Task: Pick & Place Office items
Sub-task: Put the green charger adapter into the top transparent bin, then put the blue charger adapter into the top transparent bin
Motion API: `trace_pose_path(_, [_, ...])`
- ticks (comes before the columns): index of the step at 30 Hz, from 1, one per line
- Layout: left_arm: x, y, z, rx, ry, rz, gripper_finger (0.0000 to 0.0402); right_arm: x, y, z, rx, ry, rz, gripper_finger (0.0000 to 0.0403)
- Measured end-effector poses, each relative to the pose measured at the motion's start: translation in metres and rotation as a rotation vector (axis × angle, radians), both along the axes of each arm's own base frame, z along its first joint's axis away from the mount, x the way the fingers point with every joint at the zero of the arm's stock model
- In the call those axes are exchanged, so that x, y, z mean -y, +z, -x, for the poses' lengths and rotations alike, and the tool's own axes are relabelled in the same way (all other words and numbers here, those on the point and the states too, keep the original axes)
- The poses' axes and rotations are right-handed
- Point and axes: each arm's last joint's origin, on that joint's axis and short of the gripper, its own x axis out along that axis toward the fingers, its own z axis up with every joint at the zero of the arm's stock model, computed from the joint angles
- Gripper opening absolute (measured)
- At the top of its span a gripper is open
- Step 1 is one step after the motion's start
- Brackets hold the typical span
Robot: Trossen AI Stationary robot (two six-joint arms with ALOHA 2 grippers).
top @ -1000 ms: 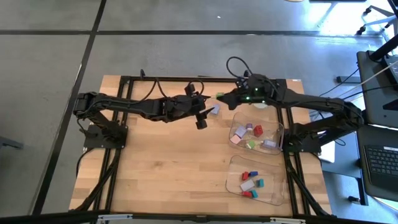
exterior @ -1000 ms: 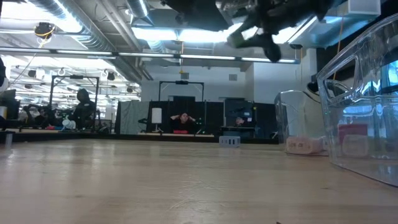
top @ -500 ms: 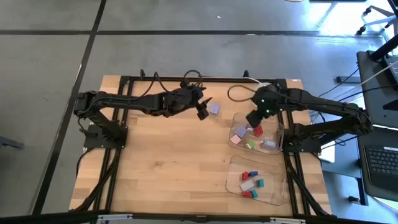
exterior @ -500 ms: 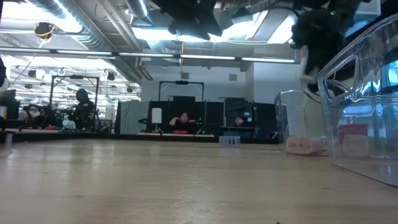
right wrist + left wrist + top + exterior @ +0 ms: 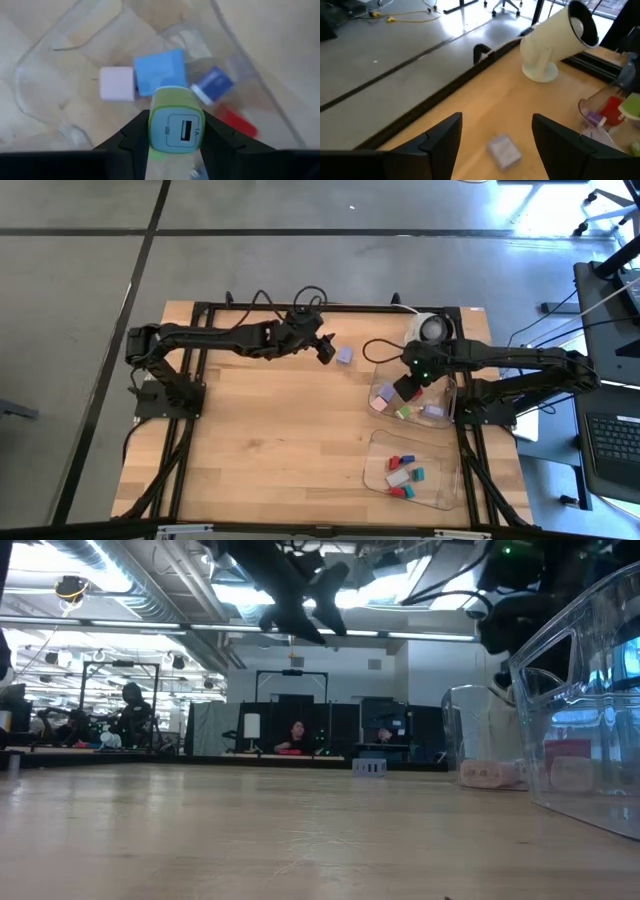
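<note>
Beyond the far edge of the wooden surface (image 5: 260, 440) lay grey floor crossed by dark lines, and the low view looked across the boards into a hall with ceiling lights and a seated person (image 5: 297, 736) too small to make out. Two clear trays stood along the right edge, the farther tray (image 5: 446, 387) holding red, green, lavender and white pieces partly hidden under the right arm, the nearer tray (image 5: 376, 452) holding red, teal and white ones. From the low view their clear walls blurred whatever sat inside. The right gripper (image 5: 176, 131) hung over the farther tray, its fingers (image 5: 131, 136) pinching a green-edged charger block (image 5: 176, 125) with a port on its face; below it a pink block (image 5: 117, 83), a blue block (image 5: 161, 71) and a red piece (image 5: 238, 121) lay in that tray, the red one smeared by the plastic. The left gripper (image 5: 495, 131) hovered near the far edge with fingers (image 5: 446, 133) spread and nothing between them, above a lone lavender block (image 5: 504, 150) on the bare boards. A white lamp-like device (image 5: 559, 40) stood by the far right corner, cut off in the wrist view.
</note>
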Motion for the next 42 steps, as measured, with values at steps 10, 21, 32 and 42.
trace_pose_path(10, [-0.004,-0.05,-0.03,-0.017,0.005,0.113,0.0238,-0.004,-0.029,-0.003,0.062,-0.018,-0.024,0.0142])
trace_pose_path(21, [-0.007,-0.09,-0.045,-0.061,0.025,0.178,0.0238,-0.002,-0.031,-0.004,0.087,-0.027,0.007,0.0187])
trace_pose_path(32, [-0.007,-0.094,-0.047,-0.038,0.059,0.203,0.024,-0.003,-0.02,-0.006,0.092,0.044,0.012,0.0254])
trace_pose_path(42, [-0.007,-0.128,-0.066,0.052,0.045,0.309,0.0296,0.001,0.053,-0.008,0.075,0.129,0.187,0.0283])
